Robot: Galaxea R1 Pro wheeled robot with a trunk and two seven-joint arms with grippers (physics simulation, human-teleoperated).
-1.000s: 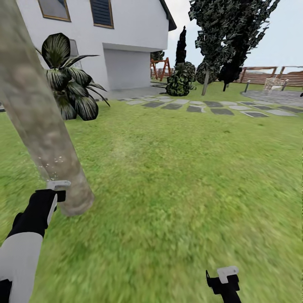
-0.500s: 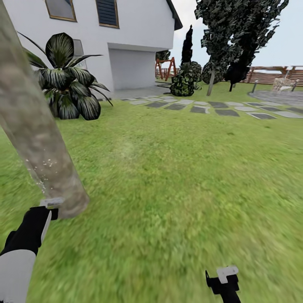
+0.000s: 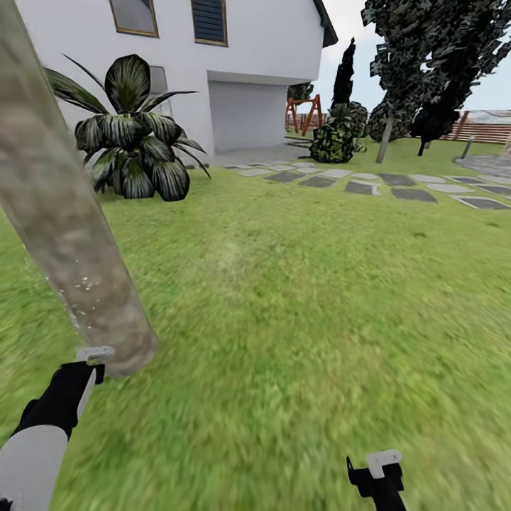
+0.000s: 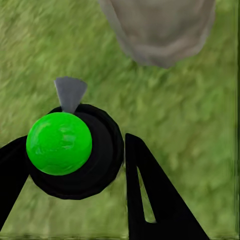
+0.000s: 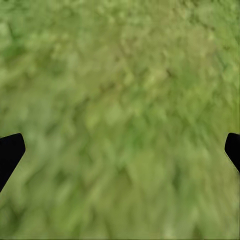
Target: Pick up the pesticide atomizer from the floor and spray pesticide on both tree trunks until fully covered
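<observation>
Here, the thick, mottled grey-brown leaning tree trunk (image 3: pixel 60 213) is seen at the left of the head view, rising from the blotchy green grass floor (image 3: pixel 298 305). Tiny white specks of pesticide (image 3: pixel 84 287) are scattered on the lower bark. The left tool (image 3: pixel 84 369) is held just beside the trunk's base; in the left wrist view its black fingers (image 4: pixel 150 195) are closed around the pesticide atomizer (image 4: pixel 75 150), a black round body with a bright green cap and a grey nozzle, and the nozzle is directed toward the trunk base (image 4: pixel 160 30). The right tool (image 3: pixel 380 472) is seen low at the right over bare grass, well apart from the trunk; in the right wrist view its black fingertips (image 5: pixel 10 152) are spread wide at the frame edges and nothing is held between them. Behind, a white house (image 3: pixel 234 57), a short dark-leaved palm (image 3: pixel 135 135), grey stepping stones (image 3: pixel 369 186) and a brown slatted fence (image 3: pixel 490 131) are visible.
</observation>
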